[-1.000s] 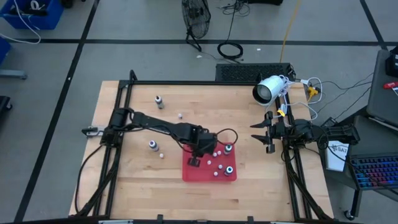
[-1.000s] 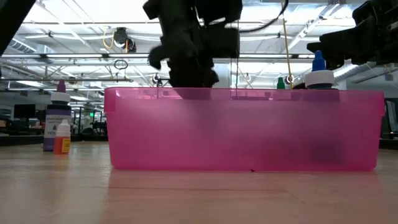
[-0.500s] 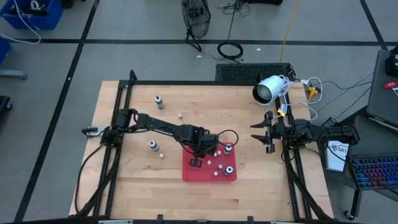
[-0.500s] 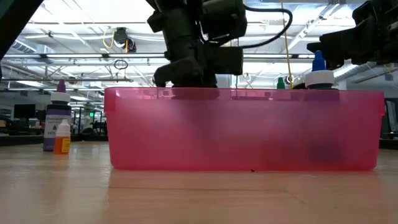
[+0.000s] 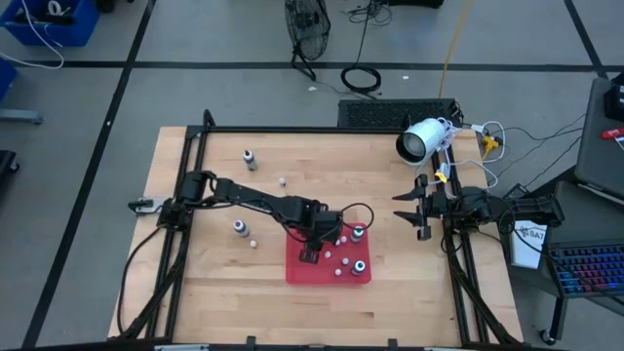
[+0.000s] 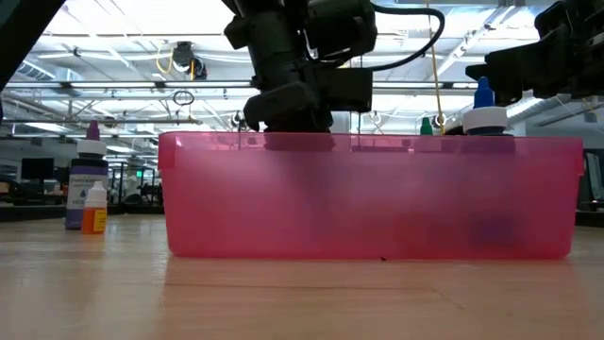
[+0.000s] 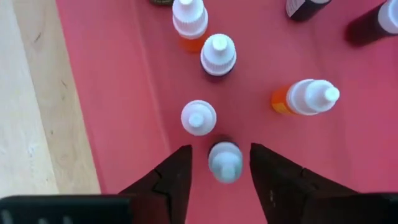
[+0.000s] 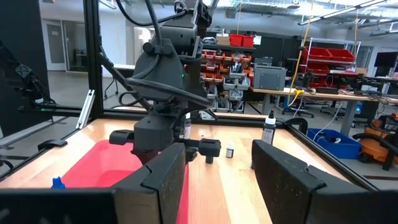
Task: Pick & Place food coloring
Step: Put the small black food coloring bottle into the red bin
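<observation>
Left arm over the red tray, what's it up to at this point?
The left hand is down inside the red tray, its fingers open on either side of a small white-capped bottle that stands on the tray floor, apart from both fingers. Several more little bottles stand in the tray, and a few are out on the wooden table, like the dark one to the tray's left. The right hand waits open at the table's right edge, holding nothing.
</observation>
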{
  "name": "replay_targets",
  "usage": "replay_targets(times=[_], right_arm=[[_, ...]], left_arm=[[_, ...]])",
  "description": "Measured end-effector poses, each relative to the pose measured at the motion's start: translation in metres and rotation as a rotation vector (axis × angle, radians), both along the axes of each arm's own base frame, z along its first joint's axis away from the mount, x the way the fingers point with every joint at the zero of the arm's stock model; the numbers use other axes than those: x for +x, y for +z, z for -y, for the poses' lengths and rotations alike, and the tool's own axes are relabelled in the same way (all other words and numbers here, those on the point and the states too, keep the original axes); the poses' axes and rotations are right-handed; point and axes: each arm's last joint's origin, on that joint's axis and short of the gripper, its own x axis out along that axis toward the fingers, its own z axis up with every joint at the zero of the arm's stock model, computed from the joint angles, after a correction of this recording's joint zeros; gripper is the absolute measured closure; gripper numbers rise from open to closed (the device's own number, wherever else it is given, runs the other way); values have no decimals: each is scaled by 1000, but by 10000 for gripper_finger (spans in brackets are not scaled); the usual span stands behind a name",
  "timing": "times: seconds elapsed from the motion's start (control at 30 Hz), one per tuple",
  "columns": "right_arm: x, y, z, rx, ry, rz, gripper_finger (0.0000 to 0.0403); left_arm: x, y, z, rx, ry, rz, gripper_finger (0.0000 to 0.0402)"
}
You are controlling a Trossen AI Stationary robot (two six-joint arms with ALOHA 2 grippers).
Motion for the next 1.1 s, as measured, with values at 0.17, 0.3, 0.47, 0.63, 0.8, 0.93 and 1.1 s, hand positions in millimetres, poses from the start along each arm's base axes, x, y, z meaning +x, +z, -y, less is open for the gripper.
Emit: replay_targets(times=[0.17, 0.3, 0.47, 0.63, 0.8, 0.93, 1.1], right_arm=[[0, 0, 0, 0, 0, 0, 226], [0, 0, 0, 0, 0, 0, 229], [0, 1, 0, 0, 0, 8, 226], [1, 1, 0, 1, 0, 10, 227], [1, 1, 0, 1, 0, 11, 228], [1, 1, 0, 1, 0, 11, 225], [1, 1, 0, 1, 0, 11, 228]], left_arm=[[-3, 8, -3, 12, -20, 6, 211], [-8, 33, -7, 47, 11, 60, 199], [-24, 66, -13, 153, 77, 91, 195], [-47, 86, -41, 267, 349, 19, 194], [-67, 85, -94, 235, 717, -114, 194], [-74, 76, -130, 128, 883, -168, 194], [-82, 61, -158, -5, 915, -181, 194]])
